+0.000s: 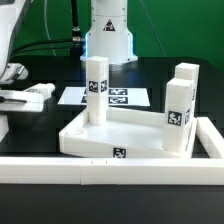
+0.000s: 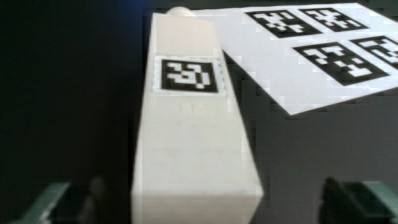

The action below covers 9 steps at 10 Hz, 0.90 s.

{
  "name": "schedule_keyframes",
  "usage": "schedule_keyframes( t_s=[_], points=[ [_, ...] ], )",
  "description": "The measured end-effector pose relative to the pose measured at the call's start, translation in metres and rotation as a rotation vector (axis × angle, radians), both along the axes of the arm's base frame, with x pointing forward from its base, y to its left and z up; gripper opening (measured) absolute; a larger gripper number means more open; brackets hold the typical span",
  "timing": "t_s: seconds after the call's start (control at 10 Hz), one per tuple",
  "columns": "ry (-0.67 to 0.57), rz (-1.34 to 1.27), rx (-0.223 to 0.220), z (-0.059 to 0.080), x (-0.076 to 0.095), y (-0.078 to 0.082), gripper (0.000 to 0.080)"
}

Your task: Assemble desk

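Right now your hand (image 2: 199, 190) is spread wide, one dark finger (image 2: 57, 198) on each side of a white leg (image 2: 192, 120), with a gap to the leg on both sides (no contact that you can see). That tagged leg runs away from the hand toward the marker board (image 2: 302, 55), which lies just beyond and to one side of it. From the exterior view, the leg (image 1: 96, 90) lies flat at the far left and another stands upright in the tray-like tabletop (image 1: 120, 135), with more legs (image 1: 180, 105) upright at the exterior view's right, all on the dark worktop (image 1: 45, 118).
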State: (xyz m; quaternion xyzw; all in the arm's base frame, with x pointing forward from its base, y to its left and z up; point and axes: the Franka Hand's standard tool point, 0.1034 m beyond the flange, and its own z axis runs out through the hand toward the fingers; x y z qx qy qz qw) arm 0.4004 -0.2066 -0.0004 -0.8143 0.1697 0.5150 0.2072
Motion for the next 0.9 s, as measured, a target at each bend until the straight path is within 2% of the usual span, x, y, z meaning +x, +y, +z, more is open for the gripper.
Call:
schedule_keyframes(
  t_s=[0.2, 0.7, 0.9],
  points=[
    [-0.002, 0.001, -0.002, 0.000, 0.000, 0.000, 0.0287],
    [-0.005, 0.003, 0.000, 0.002, 0.003, -0.001, 0.0287],
    [-0.002, -0.005, 0.012, 0.028, 0.015, -0.003, 0.0287]
  ],
)
